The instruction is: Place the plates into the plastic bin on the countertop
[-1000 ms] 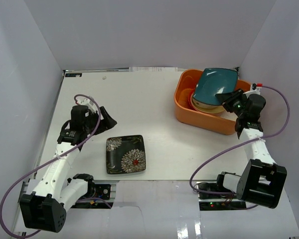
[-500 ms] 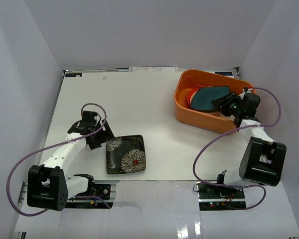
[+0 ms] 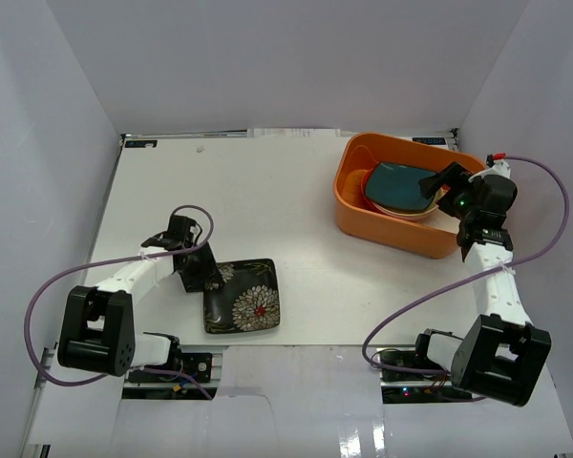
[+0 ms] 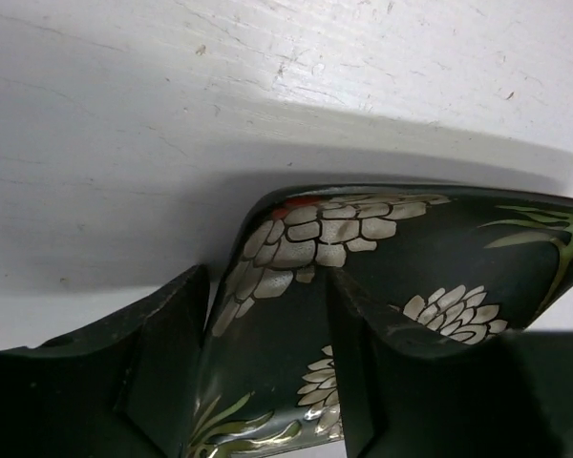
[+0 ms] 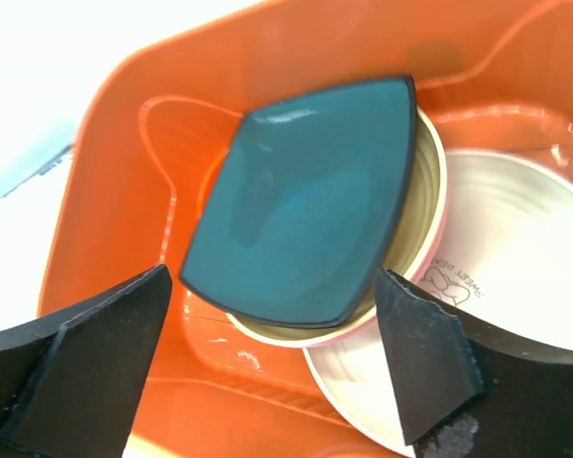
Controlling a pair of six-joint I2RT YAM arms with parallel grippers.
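A square black floral plate [image 3: 244, 298] lies on the white countertop [image 3: 267, 191]. My left gripper [image 3: 208, 279] is low at its left edge, open. Its fingers [image 4: 162, 363] straddle the rim of the floral plate [image 4: 296, 239], one outside and one on the inner face, with a thin gap at the outer finger. The orange plastic bin [image 3: 349, 205] stands at the back right. In it a square dark teal plate [image 5: 306, 200] lies on a cream plate [image 5: 425, 191], beside a white plate [image 5: 516, 229]. My right gripper [image 5: 272, 277] hovers open over the teal plate [image 3: 401, 184], holding nothing.
White walls close in the back and both sides. The bin's near wall [image 5: 220, 420] sits just under my right gripper [image 3: 437, 181]. The right arm's purple cable [image 3: 544, 239] loops beside the bin. The countertop's front edge [image 3: 296, 343] runs just below the floral plate.
The right gripper lowered the teal plate into the bin, opened and let it go. The left arm dropped to the floral plate's left edge and its jaws narrowed around the rim.
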